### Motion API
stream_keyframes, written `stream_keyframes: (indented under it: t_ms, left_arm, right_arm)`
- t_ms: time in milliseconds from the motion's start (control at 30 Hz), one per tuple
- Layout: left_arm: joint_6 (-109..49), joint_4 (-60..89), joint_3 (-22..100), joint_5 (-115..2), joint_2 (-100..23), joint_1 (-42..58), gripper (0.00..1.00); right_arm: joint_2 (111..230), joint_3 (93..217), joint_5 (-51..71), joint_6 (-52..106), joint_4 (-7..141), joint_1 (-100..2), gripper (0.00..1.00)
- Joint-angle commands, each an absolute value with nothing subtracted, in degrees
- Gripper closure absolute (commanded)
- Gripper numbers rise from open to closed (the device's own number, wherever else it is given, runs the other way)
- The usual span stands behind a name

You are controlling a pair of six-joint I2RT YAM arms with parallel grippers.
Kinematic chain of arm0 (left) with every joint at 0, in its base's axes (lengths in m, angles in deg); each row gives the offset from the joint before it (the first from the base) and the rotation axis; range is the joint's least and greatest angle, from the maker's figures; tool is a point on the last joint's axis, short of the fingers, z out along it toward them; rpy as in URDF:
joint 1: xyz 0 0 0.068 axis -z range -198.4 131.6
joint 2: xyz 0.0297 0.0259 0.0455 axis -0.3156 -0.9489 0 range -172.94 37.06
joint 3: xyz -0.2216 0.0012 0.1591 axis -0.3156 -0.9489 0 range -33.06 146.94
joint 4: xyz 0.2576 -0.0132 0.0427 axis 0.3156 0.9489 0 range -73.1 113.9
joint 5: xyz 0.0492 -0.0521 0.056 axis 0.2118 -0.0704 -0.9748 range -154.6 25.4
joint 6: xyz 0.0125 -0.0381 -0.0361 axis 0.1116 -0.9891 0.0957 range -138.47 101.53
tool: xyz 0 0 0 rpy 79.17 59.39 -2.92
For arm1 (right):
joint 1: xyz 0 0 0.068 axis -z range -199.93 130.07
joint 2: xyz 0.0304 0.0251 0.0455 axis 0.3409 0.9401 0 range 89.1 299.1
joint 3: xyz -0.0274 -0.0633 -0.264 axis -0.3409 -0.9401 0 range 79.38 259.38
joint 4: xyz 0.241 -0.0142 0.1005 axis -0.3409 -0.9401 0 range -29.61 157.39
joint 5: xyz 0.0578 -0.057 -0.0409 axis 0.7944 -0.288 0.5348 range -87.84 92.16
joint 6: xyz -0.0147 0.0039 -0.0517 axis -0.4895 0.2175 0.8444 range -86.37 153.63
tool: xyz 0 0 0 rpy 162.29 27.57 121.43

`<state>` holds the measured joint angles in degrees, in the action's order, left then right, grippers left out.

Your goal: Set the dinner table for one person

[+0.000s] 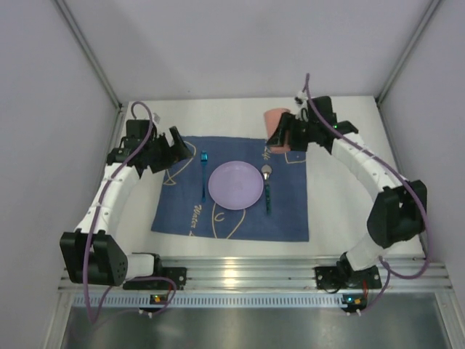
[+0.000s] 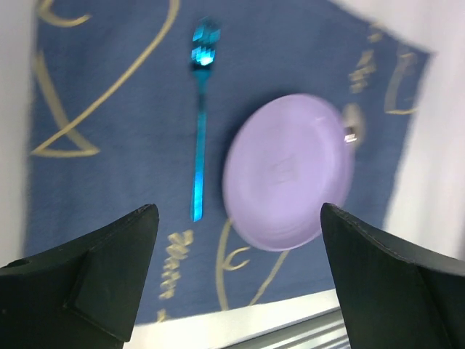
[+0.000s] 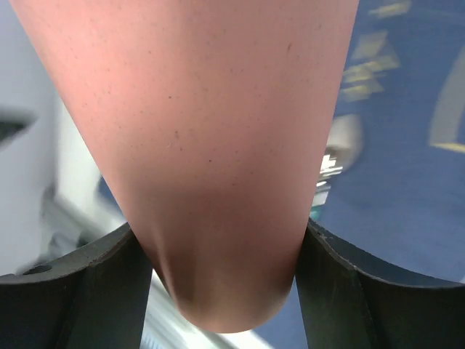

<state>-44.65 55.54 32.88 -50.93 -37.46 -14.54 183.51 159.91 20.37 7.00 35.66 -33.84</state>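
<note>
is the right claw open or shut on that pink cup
Shut on the pink cup: in the right wrist view both jaws of the right claw press against its sides.

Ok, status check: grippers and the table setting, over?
Left fingers open over mat, left edge. Right fingers shut on pink cup, mat's far right corner. Dinner table: plate, fork, spoon on mat. Nothing blocking.

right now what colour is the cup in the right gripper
The cup is salmon pink, clearest in the right wrist view.
</note>
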Motion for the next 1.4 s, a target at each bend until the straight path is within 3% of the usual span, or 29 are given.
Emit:
stream_keyframes:
  t_ms: [0,167,400,600,833,1100,1233,1267,1367]
  left_arm:
    - [-55.36,37.51,33.91,-36.68,-37.81,-14.27,0.01]
    - [-79.4,19.22,32.86,-25.86,-42.55,-14.18,0.01]
    - [-93.08,6.28,31.9,-17.95,-48.88,-13.57,0.05]
    - [-90.38,14.42,34.61,-10.82,-53.37,-11.72,0.23]
    - [-87.29,18.75,31.99,-6.6,-49.6,-11.54,0.3]
    - [-87.65,14.35,33.48,-0.01,-48.9,-8.12,0.54]
    - [-86.59,14.62,33.83,1.75,-47.23,-7.32,0.75]
    - [-86.07,15.57,33.66,1.93,-47.05,-7.32,0.89]
    - [-82.38,20.83,33.92,2.1,-46.43,-7.32,1.0]
  right_arm:
    - [174.99,154.29,33.0,4.36,41.89,-40.92,1.0]
    - [172.51,150.05,37.75,6.55,41.11,-51.21,1.0]
    - [171.28,150.74,38.98,9.19,39.09,-58.16,1.0]
    - [172.68,154.78,36.79,10.34,37.68,-60.01,1.0]
    - [174.44,160.94,32.48,14.82,32.68,-60.1,1.0]
    - [176.46,162.26,33.01,16.14,32.14,-60.01,1.0]
    - [176.72,162.79,31.96,16.32,32.14,-60.1,1.0]
    - [176.64,163.14,31.69,16.49,32.06,-60.01,1.0]
    - [176.55,164.19,29.94,17.28,31.36,-59.92,1.0]
